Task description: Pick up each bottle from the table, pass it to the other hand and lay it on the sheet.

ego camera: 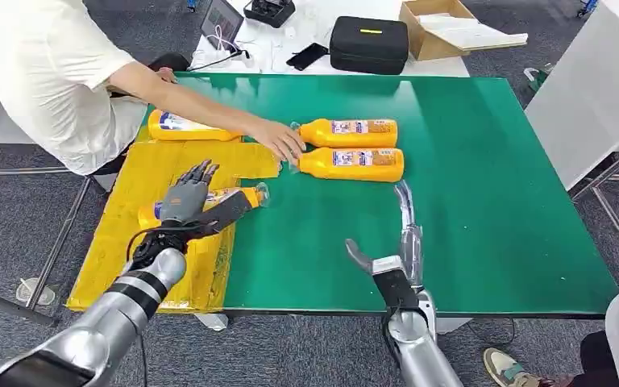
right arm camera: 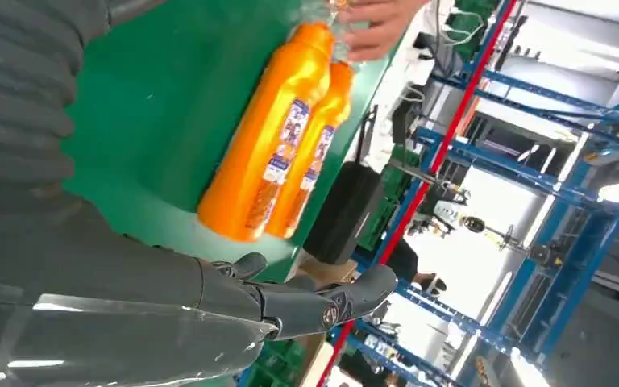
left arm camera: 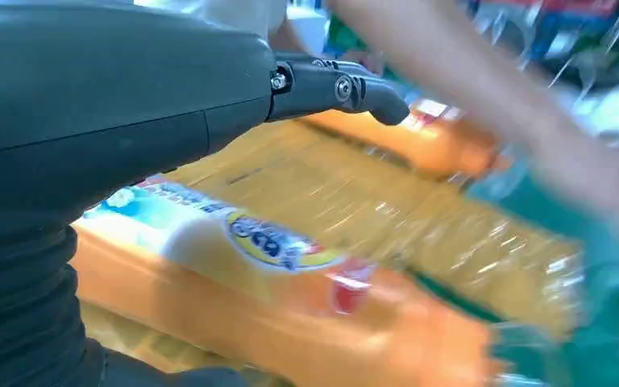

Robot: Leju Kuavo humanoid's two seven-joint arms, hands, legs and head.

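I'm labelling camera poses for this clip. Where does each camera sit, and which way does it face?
Head view: high on the body, looking down at the green table; both silver arms, left hand, right hand.
Left wrist view: behind the left hand, facing an orange plastic bottle on the yellow sheet.
Right wrist view: behind the right hand, facing two orange bottles, shared with the head view.

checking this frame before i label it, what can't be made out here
- Head view: whether the left robot hand grips the bottle on the sheet or only rests on it; the hand covers it.
- Left wrist view: the person's arm and the label's small print are motion-blurred.
- Right wrist view: the caps of the two bottles on the table are covered by the person's hand.
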